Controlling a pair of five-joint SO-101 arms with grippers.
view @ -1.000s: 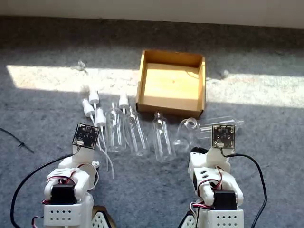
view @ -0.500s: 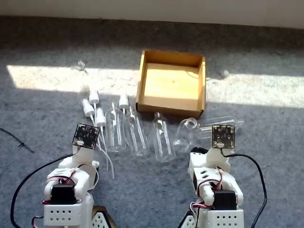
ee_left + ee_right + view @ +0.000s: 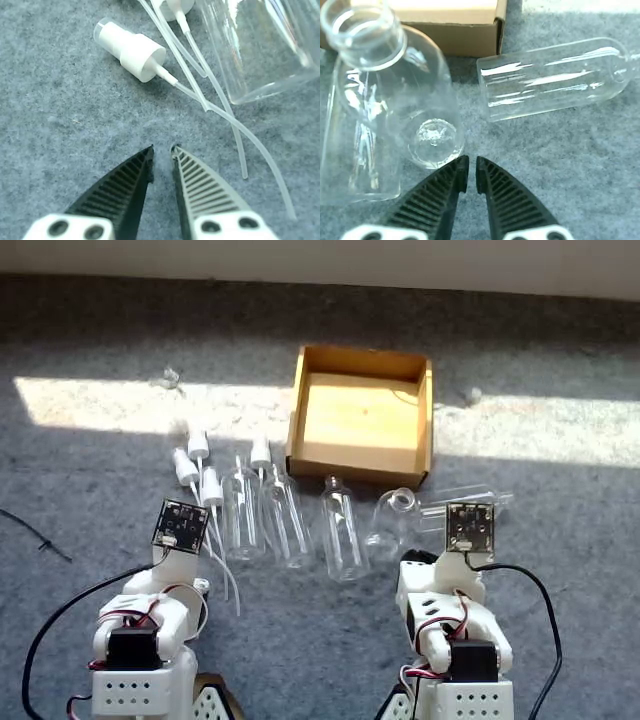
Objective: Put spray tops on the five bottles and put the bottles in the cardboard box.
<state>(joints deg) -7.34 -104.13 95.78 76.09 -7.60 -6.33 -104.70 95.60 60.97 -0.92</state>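
Counting from the left on the grey carpet [image 3: 90, 580]: four white plastic spray tops [image 3: 211, 485] with thin clear dip tubes [image 3: 235, 130] are lying in a loose cluster. A possible fifth beside them is too faint to call. The rightmost top is sitting right at a bottle's neck, and I cannot tell if they are touching.

My left gripper [image 3: 162, 149] is hovering over bare carpet near one top. Its fingers are a narrow gap apart and gripping nothing.

Next I'm counting five clear plastic bottles [image 3: 340, 528], all on the carpet outside the box. Three are lying side by side with necks pointing away from me. Then comes the standing bottle [image 3: 395, 95], mouth up and open, and the crosswise bottle [image 3: 555, 80] is lying just past it.

The shallow open brown cardboard box [image 3: 355, 468] is sitting beyond the bottles, its near wall close to their necks.

My right gripper [image 3: 472, 167] is hanging just beside the standing bottle's base. Its fingertips are almost meeting with nothing between them.

Open carpet is showing left of the tops, right of the crosswise bottle, and between my two arms.
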